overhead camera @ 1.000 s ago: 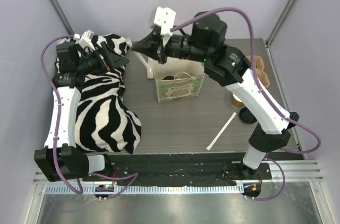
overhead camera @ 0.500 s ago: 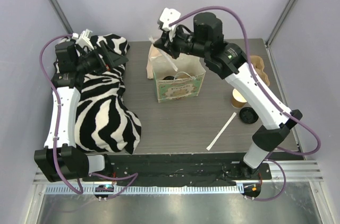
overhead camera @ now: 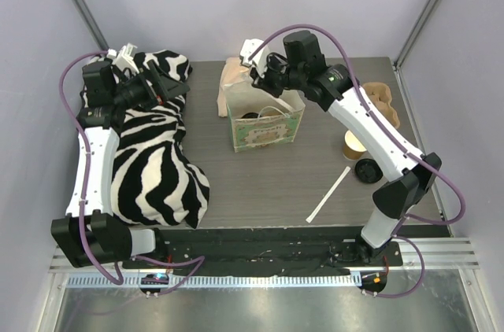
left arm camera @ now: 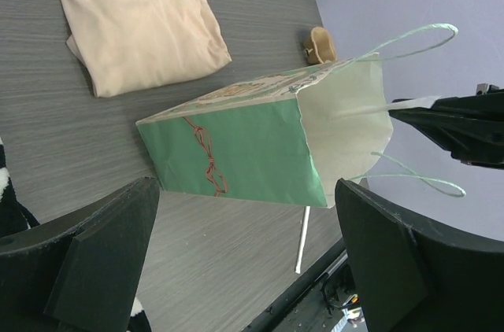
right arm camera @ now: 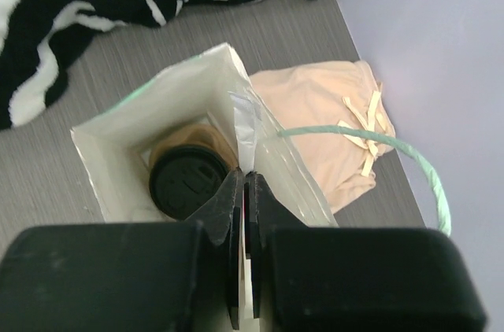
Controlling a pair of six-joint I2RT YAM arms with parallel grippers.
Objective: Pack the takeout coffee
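1. Takeout coffee (right arm camera: 189, 182): a brown cup with a black lid, standing upright at the bottom of the green paper bag (overhead camera: 266, 134). In the right wrist view I see it left of centre. From overhead, only a dark patch of lid shows inside the bag's mouth.
2. Green paper bag: it stands open-topped near the upper centre of the overhead view, with its thin looped handles up. A red bow is printed on the side facing the left wrist camera.
3. Right hand (right arm camera: 242, 178): I see it pinched tight on a white strip (right arm camera: 246, 127), directly over the bag's mouth. The strip's free end reaches into the opening.
4. Left hand (overhead camera: 169, 86): spread wide and holding nothing. It is at the upper left of the overhead view, above the zebra cloth (overhead camera: 157, 171), and points toward the bag.
5. Zebra cloth: a crumpled heap along the left side of the bench (overhead camera: 276, 182).
6. Beige drawstring pouch (overhead camera: 234, 76): it lies flat just behind the bag, at the upper centre.
7. Open brown cup (overhead camera: 353, 144): pale inside, at the right of the overhead view.
8. Loose black lid (overhead camera: 368, 171): on the bench just below the open cup.
9. White stick (overhead camera: 329, 194): it lies diagonally on the bench at the lower right, well apart from the bag.
10. Cardboard cup carrier (overhead camera: 386, 104): at the right edge, above the open cup.
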